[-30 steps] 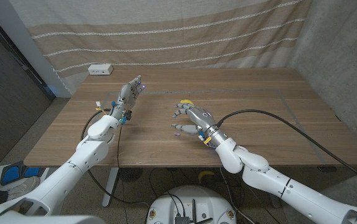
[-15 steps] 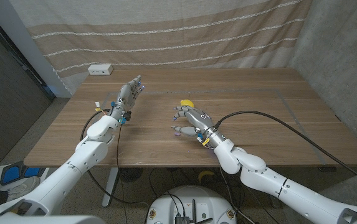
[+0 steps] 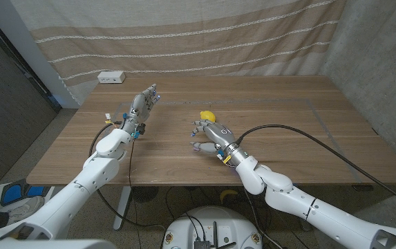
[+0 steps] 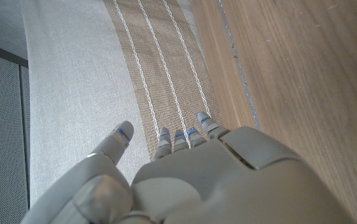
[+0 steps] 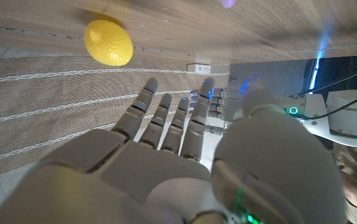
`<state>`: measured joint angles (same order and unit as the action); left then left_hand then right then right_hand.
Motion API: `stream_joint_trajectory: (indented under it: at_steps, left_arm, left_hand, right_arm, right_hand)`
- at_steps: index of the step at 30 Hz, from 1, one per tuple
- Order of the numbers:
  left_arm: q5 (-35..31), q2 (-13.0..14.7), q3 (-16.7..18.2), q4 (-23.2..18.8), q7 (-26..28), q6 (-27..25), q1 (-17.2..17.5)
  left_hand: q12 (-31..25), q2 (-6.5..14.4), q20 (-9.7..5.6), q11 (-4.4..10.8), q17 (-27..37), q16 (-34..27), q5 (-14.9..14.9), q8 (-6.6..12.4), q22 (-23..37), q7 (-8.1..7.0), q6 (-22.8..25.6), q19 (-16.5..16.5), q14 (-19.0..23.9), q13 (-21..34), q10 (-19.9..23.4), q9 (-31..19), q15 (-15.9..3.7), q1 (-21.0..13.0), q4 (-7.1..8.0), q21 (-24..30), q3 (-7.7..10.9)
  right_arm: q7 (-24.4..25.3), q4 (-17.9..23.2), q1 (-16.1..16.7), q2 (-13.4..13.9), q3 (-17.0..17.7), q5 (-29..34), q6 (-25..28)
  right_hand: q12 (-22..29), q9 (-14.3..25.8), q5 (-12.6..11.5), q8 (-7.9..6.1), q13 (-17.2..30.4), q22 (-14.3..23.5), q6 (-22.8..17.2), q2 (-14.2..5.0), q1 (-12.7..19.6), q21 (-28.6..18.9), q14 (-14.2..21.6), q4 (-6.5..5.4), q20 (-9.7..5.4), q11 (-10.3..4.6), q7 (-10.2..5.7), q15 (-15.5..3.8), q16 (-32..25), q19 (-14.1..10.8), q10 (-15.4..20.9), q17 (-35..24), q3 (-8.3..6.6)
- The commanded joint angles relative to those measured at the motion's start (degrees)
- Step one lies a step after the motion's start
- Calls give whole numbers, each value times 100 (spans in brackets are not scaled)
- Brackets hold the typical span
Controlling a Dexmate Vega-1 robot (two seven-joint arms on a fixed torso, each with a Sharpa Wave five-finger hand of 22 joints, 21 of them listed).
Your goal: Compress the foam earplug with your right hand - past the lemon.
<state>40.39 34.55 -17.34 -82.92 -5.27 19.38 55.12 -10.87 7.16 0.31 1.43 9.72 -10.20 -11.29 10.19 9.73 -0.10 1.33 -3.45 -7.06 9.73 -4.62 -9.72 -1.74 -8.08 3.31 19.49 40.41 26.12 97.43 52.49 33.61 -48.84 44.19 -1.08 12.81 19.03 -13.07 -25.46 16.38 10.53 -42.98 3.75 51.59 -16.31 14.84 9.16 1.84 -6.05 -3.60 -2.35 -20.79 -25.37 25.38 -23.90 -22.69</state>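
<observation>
A yellow lemon [image 3: 206, 115] [image 5: 108, 42] lies on the wooden table [image 3: 287, 117] near the middle. My right hand [image 3: 209, 132] [image 5: 166, 155] hovers just on the near side of it, fingers spread, with nothing in it. A small blurred purple blob [image 5: 228, 3] sits on the table ahead of that hand; I cannot tell whether it is the foam earplug. My left hand [image 3: 142, 105] [image 4: 228, 180] is raised over the table's left part, fingers stretched out, holding nothing. It also shows beyond my right hand's fingers [image 5: 271, 106].
A white power strip [image 3: 111, 77] [image 5: 200, 67] lies at the table's far left corner. A striped curtain [image 3: 198, 41] hangs behind the table. A thin line [image 3: 325, 119] marked on the wood runs around the middle area. The table's right half is bare wood.
My right hand has shifted a little to the left, and more of the lemon shows behind it. My left hand has hardly moved.
</observation>
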Motion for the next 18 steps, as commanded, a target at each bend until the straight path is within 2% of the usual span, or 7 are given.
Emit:
stream_joint_trajectory:
  at_steps: [1,18]
  left_arm:
    - [-5,32,8,-56,11,-35,18]
    - [-18,46,7,-85,42,-66,28]
  left_hand:
    - [-4,341,-19,-14,12,-21,-51,14,13,2,42,17,-4,28,4,-19,-17,44,29,-16,16]
    - [-1,344,-17,-12,8,-18,-51,12,14,1,39,31,-7,28,-1,-19,-27,47,27,-60,16]
  right_arm:
    - [2,-119,-64,2,-111,47,32]
    - [-29,-271,-110,-16,-195,-25,-12]
  right_hand:
    - [50,37,34,-76,31,26,-52,-18,25,12,37,5,-23,-18,9,-589,-25,-58,45,-28,21]
    - [62,99,52,-174,57,27,-72,-19,61,24,40,-4,-25,-20,2,-589,-45,-66,82,-56,78]
